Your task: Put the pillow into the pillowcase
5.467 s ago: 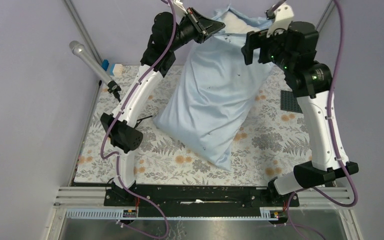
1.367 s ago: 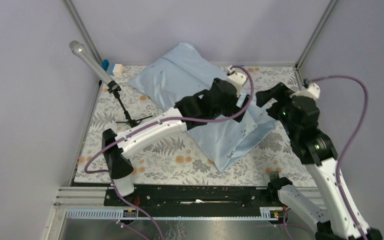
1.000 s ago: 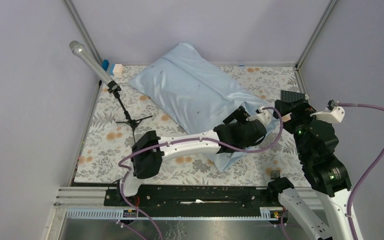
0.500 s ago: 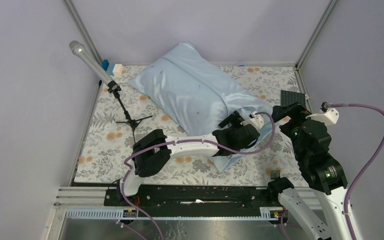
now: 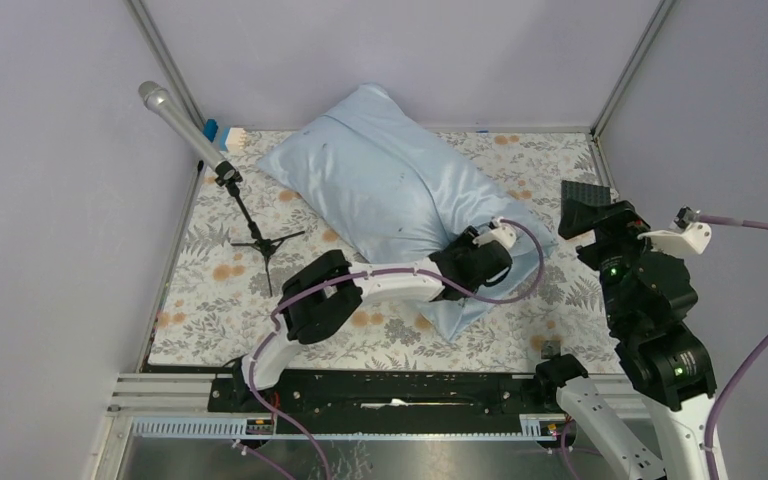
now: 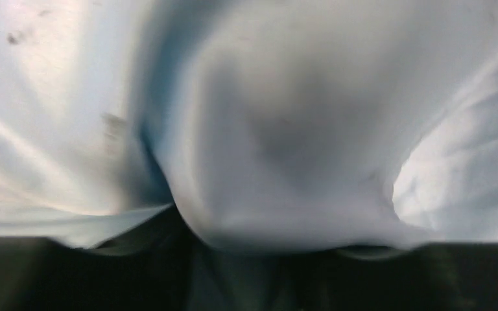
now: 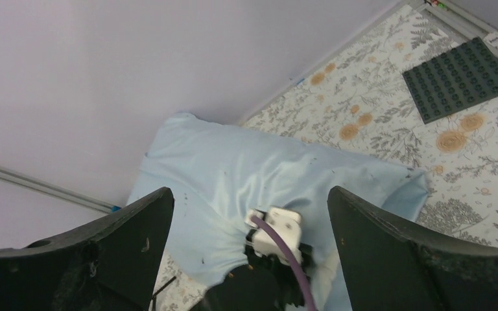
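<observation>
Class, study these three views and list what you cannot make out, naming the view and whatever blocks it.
- The pillow's own surface: in the top view the pillowcase covers it.
- Jaws of the left gripper: in the top view its own wrist hides them; in the left wrist view blurred fabric fills the frame.
- The pillowcase's near end: in the top view the left arm lies over it.

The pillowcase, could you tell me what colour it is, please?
The pillowcase is plain light blue, clearest in the top external view.
</observation>
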Controlling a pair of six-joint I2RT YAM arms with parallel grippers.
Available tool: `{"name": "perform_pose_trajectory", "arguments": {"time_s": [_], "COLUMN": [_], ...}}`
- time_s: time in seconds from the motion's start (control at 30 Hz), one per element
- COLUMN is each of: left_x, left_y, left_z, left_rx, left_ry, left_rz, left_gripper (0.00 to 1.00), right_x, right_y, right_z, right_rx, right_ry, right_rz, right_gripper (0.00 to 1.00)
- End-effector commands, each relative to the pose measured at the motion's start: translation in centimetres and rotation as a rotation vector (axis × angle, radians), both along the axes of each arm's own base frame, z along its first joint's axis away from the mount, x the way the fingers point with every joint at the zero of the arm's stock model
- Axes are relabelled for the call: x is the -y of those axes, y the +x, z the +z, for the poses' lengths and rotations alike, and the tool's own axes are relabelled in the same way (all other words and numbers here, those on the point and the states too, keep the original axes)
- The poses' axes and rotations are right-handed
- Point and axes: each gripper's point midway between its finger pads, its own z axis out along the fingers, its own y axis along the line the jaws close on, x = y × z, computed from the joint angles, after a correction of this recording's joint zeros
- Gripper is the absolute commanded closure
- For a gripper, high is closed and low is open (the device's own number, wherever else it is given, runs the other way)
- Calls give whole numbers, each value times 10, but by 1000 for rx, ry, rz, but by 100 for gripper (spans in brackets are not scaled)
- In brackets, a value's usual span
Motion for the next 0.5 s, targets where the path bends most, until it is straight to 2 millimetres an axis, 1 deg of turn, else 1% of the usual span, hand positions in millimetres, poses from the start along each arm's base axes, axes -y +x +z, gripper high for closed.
{"name": "perform_pose_trajectory", "arguments": {"time_s": [0.0,0.03,0.07,0.1,0.17,0.23,0.27,0.33,0.37,0.4,0.47], "left_x": [-61,-63,-64,-65,-66,-68,-68,-70,-71,-71,-73], "left_y": [25,30,34,38,46,54,57,62,64,65,67], "left_z": [-45,-37,-29,-20,2,28,41,63,72,81,100], "left_rx": [-202,-218,-230,-239,-254,-267,-279,-310,-326,-334,-334], "left_ry": [51,16,-19,-53,-140,-242,-299,-412,-460,-506,-588], "left_rz": [134,138,143,146,147,153,153,156,156,151,143], "left_gripper": [67,81,97,100,100,100,100,100,100,100,100], "right_x": [-5,-6,-7,-9,-17,-30,-38,-54,-61,-67,-76], "right_y": [9,11,12,13,17,23,25,30,31,33,37], "right_z": [-32,-42,-51,-61,-79,-100,-113,-136,-146,-156,-178], "right_rx": [-79,-102,-122,-145,-186,-235,-263,-310,-332,-353,-393], "right_ry": [-12,-17,-20,-19,-5,17,29,70,87,102,112], "right_rz": [4,5,11,16,46,96,126,184,210,235,266], "right_gripper": [4,4,3,4,6,11,18,38,46,53,58]}}
